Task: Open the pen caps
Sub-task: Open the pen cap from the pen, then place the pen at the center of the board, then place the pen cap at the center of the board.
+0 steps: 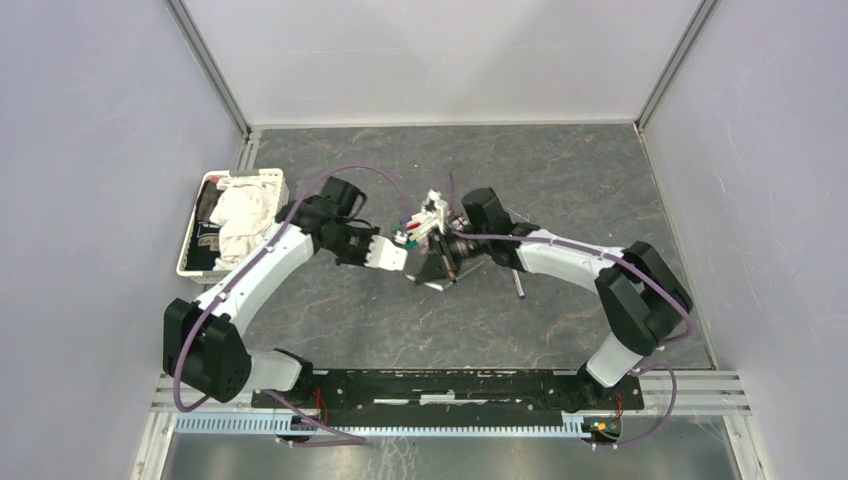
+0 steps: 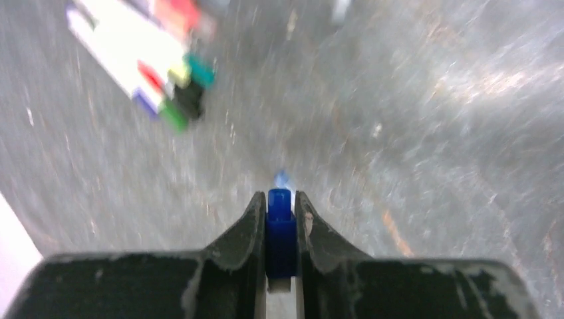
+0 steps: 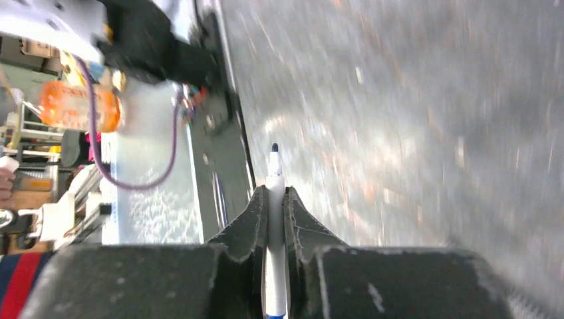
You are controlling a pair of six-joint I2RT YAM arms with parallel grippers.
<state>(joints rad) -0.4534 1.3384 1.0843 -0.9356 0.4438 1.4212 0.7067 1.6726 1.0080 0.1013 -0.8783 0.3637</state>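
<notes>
Pale walls [image 1: 430, 55] and metal corner posts [image 1: 215, 70] are seen closing in a mottled grey tabletop [image 1: 580, 180] on three sides, with the arms' mounting rail [image 1: 450, 385] set along the near edge. Open surface is left across the far strip and the right side. The left edge is taken up by a white basket [image 1: 268, 180] filled with cloths.

Both arms are bent at the elbow and angled inward, their wrists brought close together at the table's centre beside a bundle of pens [image 1: 428, 215]. A loose pen [image 1: 519, 284] is seen lying on the table just beside the right forearm.

The left gripper [image 2: 280, 199] is clamped on a blue cap [image 2: 280, 229], which is pinched upright between the fingers above bare table. In that view the bundle's coloured ends are shown blurred at upper left, apart from the cap.

The right gripper [image 3: 275, 196] is clenched on a white pen [image 3: 275, 174]. Its dark tip is uncovered and pointed away from the fingers, towards the table's left side. Cap and pen are held in separate grippers, not joined.
</notes>
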